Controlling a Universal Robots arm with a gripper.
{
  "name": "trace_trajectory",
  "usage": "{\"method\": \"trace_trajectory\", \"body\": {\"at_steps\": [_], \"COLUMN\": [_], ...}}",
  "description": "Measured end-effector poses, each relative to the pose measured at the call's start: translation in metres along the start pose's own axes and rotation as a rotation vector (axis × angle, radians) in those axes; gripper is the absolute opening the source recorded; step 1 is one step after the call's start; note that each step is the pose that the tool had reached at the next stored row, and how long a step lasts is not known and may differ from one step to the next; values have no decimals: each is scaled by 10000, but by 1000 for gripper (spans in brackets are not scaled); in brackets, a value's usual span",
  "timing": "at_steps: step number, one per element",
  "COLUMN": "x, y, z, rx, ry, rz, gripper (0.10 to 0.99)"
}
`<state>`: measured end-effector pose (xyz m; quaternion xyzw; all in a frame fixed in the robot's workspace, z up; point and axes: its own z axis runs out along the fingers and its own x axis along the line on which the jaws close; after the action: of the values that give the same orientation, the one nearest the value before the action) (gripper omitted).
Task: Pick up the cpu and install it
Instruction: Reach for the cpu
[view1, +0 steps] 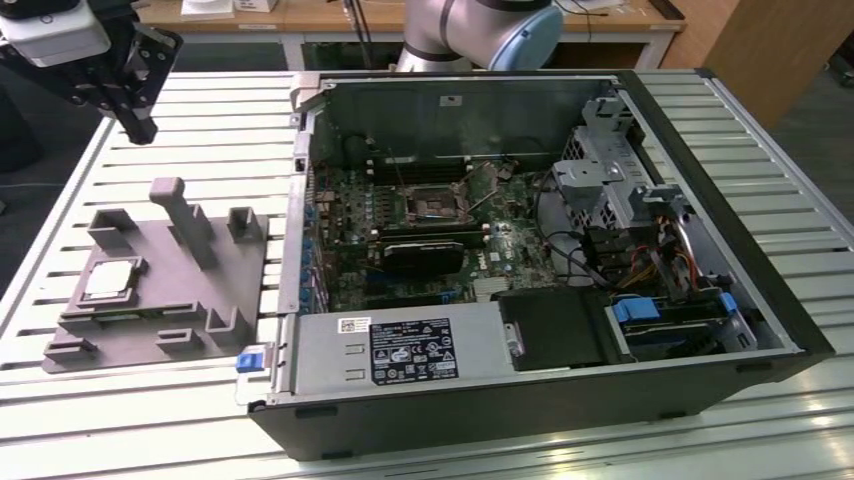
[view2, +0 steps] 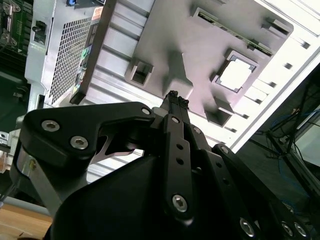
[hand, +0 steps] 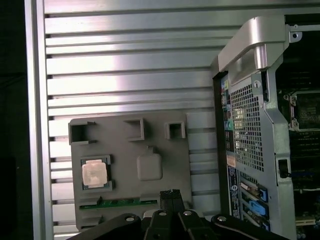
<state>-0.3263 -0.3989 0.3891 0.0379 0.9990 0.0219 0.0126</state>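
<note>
We see the claw (view1: 138, 126) hanging over the bench (view1: 200, 150), its fingers pressed together on nothing. The cpu (view1: 110, 280) lies flat in a pocket of the grey tray (view1: 174, 290), well apart from the claw. The tray sits just beside the open case (view1: 534, 420).

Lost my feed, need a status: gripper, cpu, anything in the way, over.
Gripper shut, empty, raised above the table. Cpu lying in its grey tray pocket, untouched. Upright post on tray stands beside it.
</note>
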Motion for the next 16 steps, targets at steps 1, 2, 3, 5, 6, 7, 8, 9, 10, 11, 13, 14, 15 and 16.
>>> {"method": "trace_trajectory", "body": {"at_steps": [1, 2, 3, 5, 6, 7, 8, 9, 10, 11, 13, 14, 15, 16], "x": [8, 17, 27, 45, 55, 64, 73, 82, 91, 100, 117, 126, 134, 141], "y": [-1, -1, -2, -4, -4, -5, -6, -6, -7, -8, -9, -10, -10, -11], "z": [0, 1, 1, 0, 1, 1, 1, 1, 1, 2, 1, 1, 2, 2], "rx": [0, -1, 0, 1, 0, 0, 0, 0, 0, 0, 1, 1, 1, 1], "ry": [1, 1, 2, 3, 4, 4, 4, 6, 6, 6, 8, 9, 9, 10], "rz": [0, 1, 0, 0, 0, 0, 0, 1, 0, 1, 1, 1, 0, 1], "gripper": [106, 106, 106, 106, 106, 106, 106, 106, 106, 106, 106, 106, 106, 106]}}
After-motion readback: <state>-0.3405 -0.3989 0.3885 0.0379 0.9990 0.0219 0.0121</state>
